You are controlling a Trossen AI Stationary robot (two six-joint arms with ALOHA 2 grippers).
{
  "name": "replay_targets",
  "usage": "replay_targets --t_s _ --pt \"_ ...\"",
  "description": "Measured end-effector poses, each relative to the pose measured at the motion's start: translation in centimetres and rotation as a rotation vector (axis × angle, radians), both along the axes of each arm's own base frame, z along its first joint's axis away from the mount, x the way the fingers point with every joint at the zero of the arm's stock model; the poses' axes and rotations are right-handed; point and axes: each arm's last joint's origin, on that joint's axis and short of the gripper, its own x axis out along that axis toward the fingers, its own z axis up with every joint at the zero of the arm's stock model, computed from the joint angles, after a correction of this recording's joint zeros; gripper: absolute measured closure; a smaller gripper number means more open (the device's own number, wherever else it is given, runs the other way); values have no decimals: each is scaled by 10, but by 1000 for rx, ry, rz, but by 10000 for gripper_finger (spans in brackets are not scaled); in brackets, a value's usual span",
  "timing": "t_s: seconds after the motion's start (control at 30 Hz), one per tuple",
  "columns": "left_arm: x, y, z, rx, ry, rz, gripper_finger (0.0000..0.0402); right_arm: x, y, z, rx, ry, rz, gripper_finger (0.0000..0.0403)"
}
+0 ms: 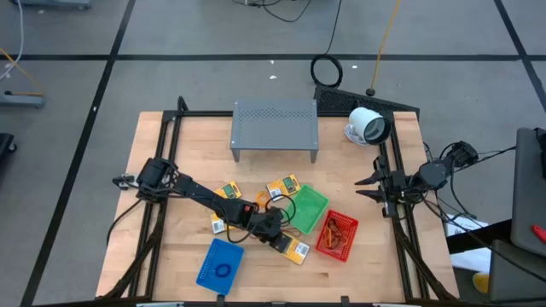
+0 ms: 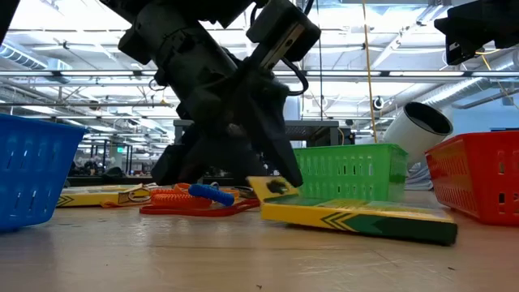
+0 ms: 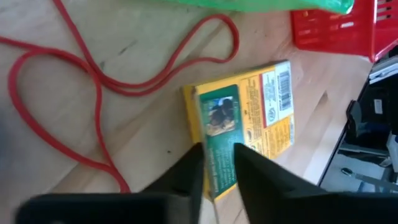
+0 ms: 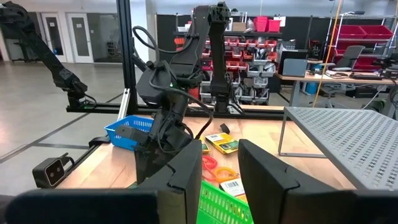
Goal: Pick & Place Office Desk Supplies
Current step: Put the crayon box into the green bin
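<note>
A flat yellow packet with a green label [image 3: 255, 112] lies near the table's front middle [image 1: 297, 250], in front of the green basket [image 1: 305, 209] and left of the red basket [image 1: 337, 234]. My left gripper [image 3: 217, 177] reaches in from the table's left and is closing on one end of it. In the low view the packet [image 2: 365, 217] sits tilted. Red rubber bands [image 3: 93, 81] lie loose on the wood beside it. My right gripper [image 4: 217, 180] waits open at the table's right edge [image 1: 371, 188], holding nothing. My left gripper is closing its two fingers around the packet's green-labelled end [image 3: 219, 143], coming in slanting down from the table's left. That end [image 2: 272, 188] is raised off the wood while the opposite end [image 2: 430, 231] rests on the table, so the packet tilts.
A blue basket [image 1: 220, 264] holding a ring stands front left. More yellow packets [image 1: 229, 192] [image 1: 283, 186] lie behind my left arm. The grey perforated shelf [image 1: 275, 128] and a white round device [image 1: 367, 126] stand at the back.
</note>
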Motion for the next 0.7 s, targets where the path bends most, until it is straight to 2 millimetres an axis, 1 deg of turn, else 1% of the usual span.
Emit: replay_targets --t_s 0.1,0.13,0.27,0.43,0.7 --pt "0 1 0 20 -4 9 383 0 0 0 0 0 0 305" --pt "0 1 0 23 -6 9 391 0 0 0 0 0 -1 305" --pt "-1 0 0 30 -6 0 394 0 0 0 0 0 0 308" --pt "-2 -7 0 52 -21 -17 397 0 0 0 0 0 0 308" --pt "1 -30 12 25 -198 -48 399 0 0 0 0 0 0 310"
